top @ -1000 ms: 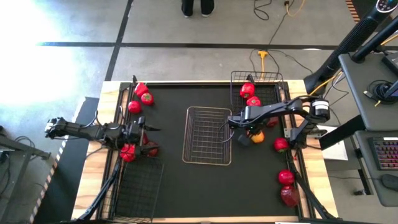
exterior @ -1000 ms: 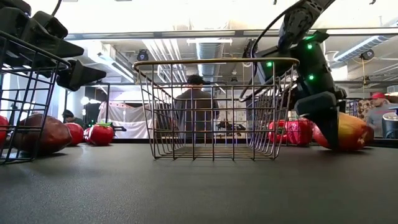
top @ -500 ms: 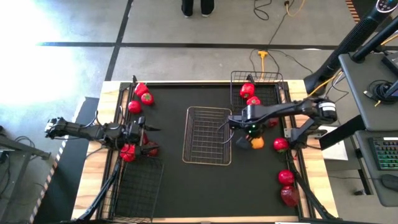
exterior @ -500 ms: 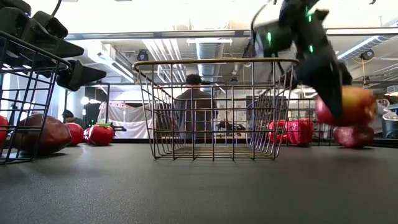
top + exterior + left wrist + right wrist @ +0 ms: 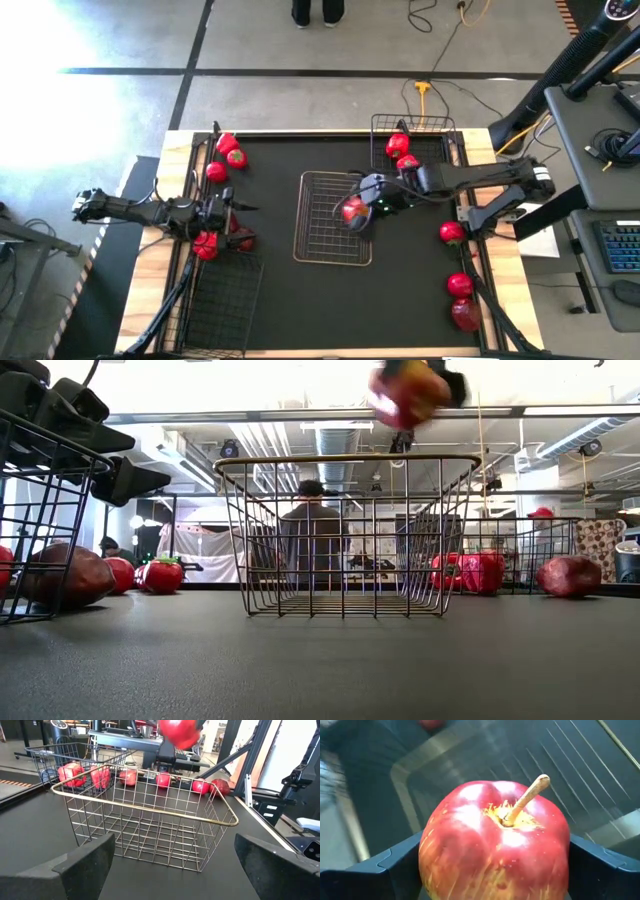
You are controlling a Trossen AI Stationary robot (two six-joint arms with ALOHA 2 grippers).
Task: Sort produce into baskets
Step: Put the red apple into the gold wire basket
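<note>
Yellow-red apple (image 5: pixel 495 842), stem up, above the silvery basket (image 5: pixel 334 218)

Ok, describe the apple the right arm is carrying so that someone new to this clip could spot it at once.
Start at the silvery basket in the middle of the table. The right gripper hangs over its right side, above the rim, shut on the apple. It is the only fruit off the table, red streaked with yellow and with a pale stem; the other produce rests on the table or in the black baskets.

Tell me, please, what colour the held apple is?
Red streaked with yellow, the apple; right wrist view shows best.
</note>
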